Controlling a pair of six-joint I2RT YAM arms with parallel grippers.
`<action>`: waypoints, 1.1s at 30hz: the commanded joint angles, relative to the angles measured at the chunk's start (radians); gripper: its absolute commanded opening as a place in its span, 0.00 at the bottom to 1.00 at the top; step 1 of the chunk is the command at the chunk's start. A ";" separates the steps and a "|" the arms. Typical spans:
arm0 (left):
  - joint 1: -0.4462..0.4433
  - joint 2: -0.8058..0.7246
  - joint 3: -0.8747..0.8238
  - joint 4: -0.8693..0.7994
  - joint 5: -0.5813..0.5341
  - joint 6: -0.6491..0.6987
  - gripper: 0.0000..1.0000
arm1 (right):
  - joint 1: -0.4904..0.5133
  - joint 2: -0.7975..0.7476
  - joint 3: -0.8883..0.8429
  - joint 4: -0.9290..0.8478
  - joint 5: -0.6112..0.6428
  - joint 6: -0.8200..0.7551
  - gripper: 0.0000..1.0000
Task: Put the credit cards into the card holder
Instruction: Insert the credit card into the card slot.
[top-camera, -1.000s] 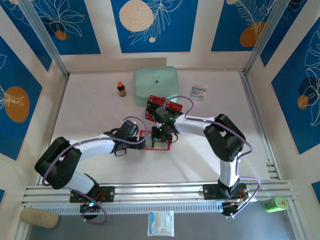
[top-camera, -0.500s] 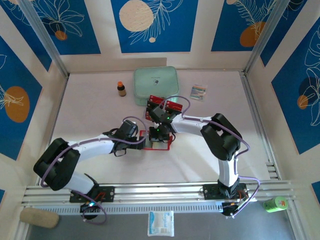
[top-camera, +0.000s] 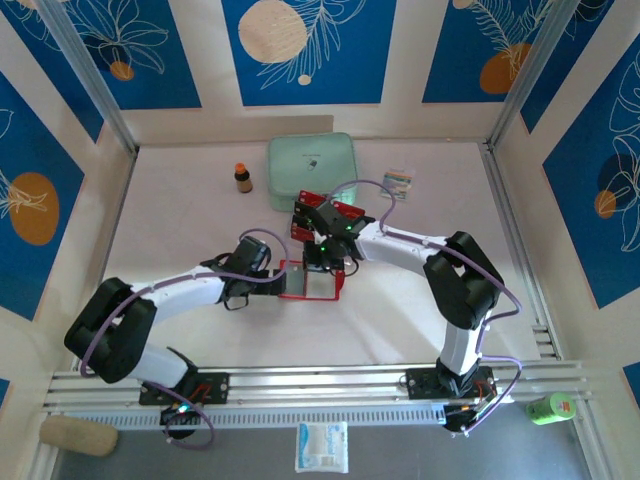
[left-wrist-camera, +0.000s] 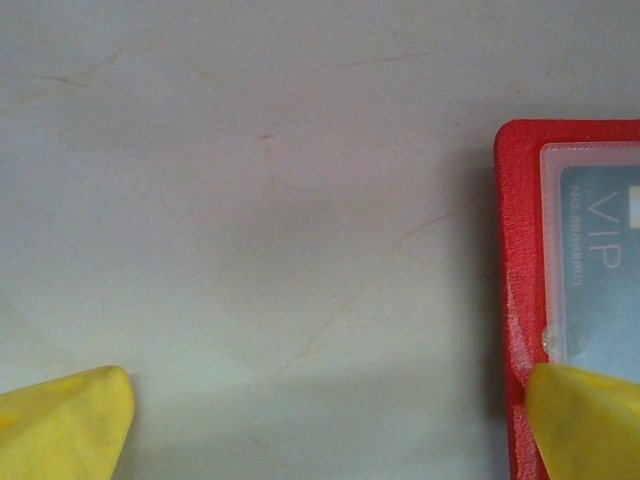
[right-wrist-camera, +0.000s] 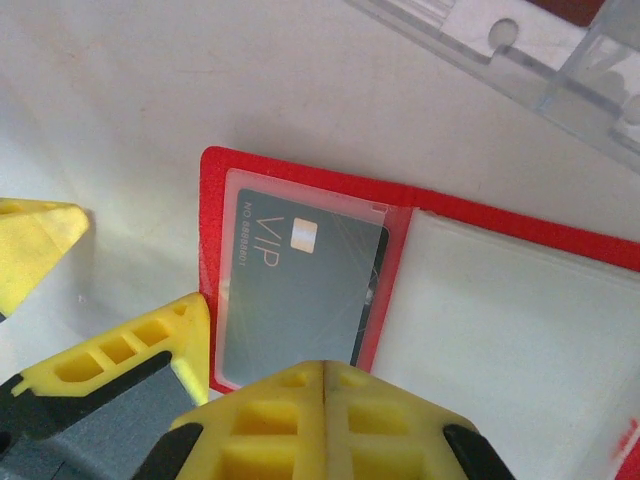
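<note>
The red card holder lies open on the white table. A dark grey card marked VIP sits in its left clear pocket; the right pocket looks pale. My right gripper hovers over the holder's far edge, fingers pressed together with nothing seen between them. My left gripper is open wide at the holder's left side; one fingertip rests on its red edge, the other on bare table. More red credit cards lie just beyond the holder.
A mint-green case stands at the back, with a small brown bottle to its left and a striped packet to its right. A clear plastic piece lies just past the holder.
The right arm's elbow swung to the right and its gripper drew back slightly toward the far side, uncovering more of the open holder. The left gripper stayed at the holder's left edge.
</note>
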 joint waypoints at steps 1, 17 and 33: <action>0.013 0.016 -0.021 -0.012 0.006 -0.006 1.00 | -0.002 0.029 -0.008 -0.008 -0.016 -0.006 0.00; 0.014 0.046 -0.045 0.018 0.016 -0.006 1.00 | 0.015 0.117 0.009 0.015 -0.037 0.002 0.00; 0.014 0.045 -0.058 0.032 0.027 -0.007 1.00 | 0.033 0.162 0.051 -0.023 -0.047 -0.010 0.00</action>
